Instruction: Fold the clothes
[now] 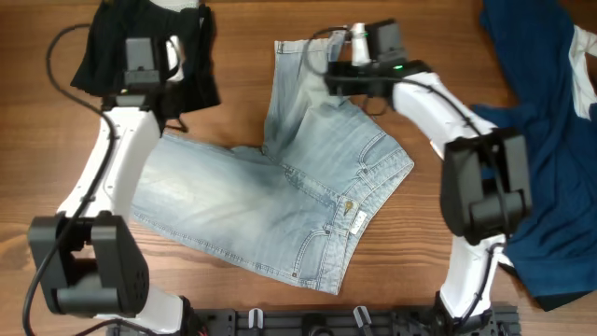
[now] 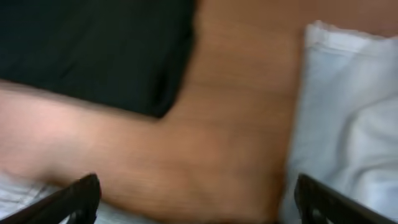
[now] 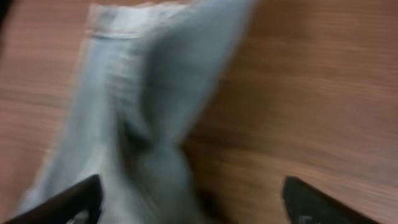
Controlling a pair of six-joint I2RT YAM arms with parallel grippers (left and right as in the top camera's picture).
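The pale denim shorts [image 1: 270, 201] lie spread across the middle of the table, one leg [image 1: 294, 79] bunched up toward the far edge. My right gripper [image 1: 328, 75] is at that leg's right side. In the right wrist view it [image 3: 193, 202] stands open, and the blurred denim leg [image 3: 143, 93] runs between its fingers nearer the left one [image 3: 81, 196], not pinched. My left gripper [image 1: 154, 93] hovers by the black garment [image 1: 149, 42] at the far left. Its wrist view shows it [image 2: 199, 202] open over bare wood, with the black garment [image 2: 93, 50] ahead and pale fabric [image 2: 348, 124] to the right.
A dark navy garment [image 1: 541, 140] with a pale strip is heaped at the right edge, behind my right arm. A black rail [image 1: 354, 322] runs along the near edge of the wooden table [image 1: 438, 28].
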